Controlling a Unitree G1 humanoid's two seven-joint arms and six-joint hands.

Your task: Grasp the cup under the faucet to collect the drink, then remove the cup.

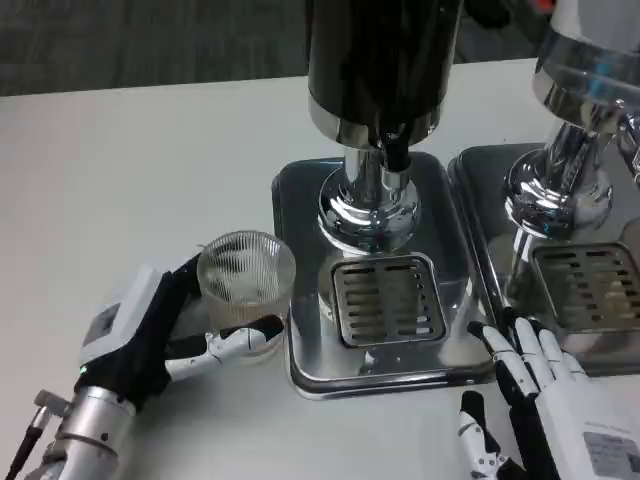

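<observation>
A clear ribbed cup (245,280) stands upright on the white table, just left of the dispenser's steel base. My left hand (165,335) wraps around it from the left, fingers at its far side and thumb across its near lower wall. The dark dispenser (380,60) rises behind, with its black faucet (397,152) above the slotted drip grate (388,300). The cup is left of the grate, not under the faucet. My right hand (540,400) rests at the front right corner of the steel base (300,200), fingers spread and holding nothing.
A second steel dispenser (585,120) with its own drip tray (590,285) stands on the right, close to my right hand. Bare white table (120,170) stretches to the left and behind the cup.
</observation>
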